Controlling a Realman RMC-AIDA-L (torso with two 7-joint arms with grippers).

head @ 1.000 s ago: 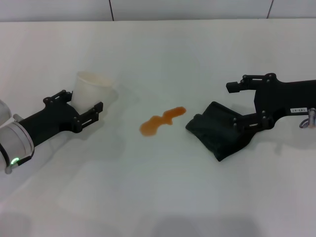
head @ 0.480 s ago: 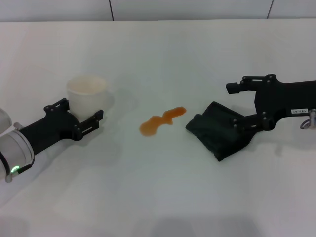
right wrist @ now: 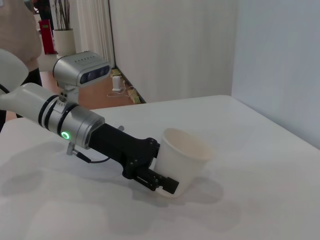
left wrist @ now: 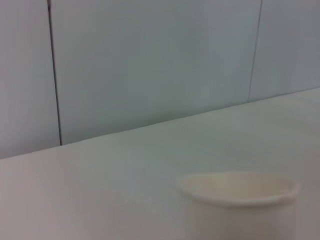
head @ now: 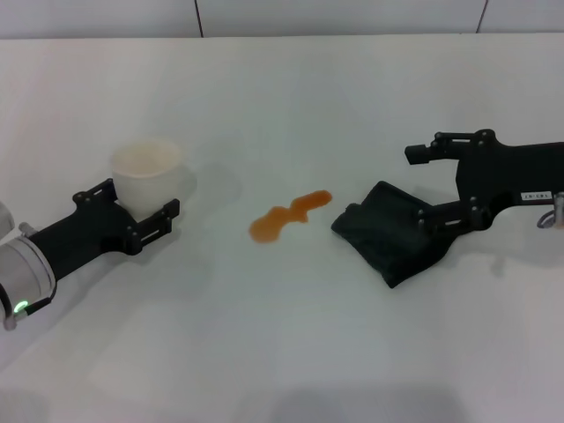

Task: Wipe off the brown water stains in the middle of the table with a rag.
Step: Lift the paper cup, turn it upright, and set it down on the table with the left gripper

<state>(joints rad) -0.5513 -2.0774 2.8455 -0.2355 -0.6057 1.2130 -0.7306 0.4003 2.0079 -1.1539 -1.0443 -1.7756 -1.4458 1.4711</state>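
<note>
The brown water stains point(head: 286, 216) lie as a wavy orange-brown puddle in the middle of the white table point(head: 291, 352). To their right lies the dark rag point(head: 388, 233), crumpled. My right gripper point(head: 420, 185) stands open at the rag's right side. Its near finger hovers over the cloth and its far finger point(head: 419, 153) is over bare table. On the left, my left gripper point(head: 143, 201) grips the base of a tilted white paper cup point(head: 146, 169). The right wrist view shows that cup point(right wrist: 181, 156) and the left gripper point(right wrist: 159, 181).
The cup's rim point(left wrist: 240, 186) fills the lower part of the left wrist view, with a panelled wall point(left wrist: 150, 65) behind the table's far edge. Bare tabletop lies in front of the stain and the rag.
My left arm has drawn back to the left with the cup, and the cup is still tilted. The right arm, rag and stain have not moved.
</note>
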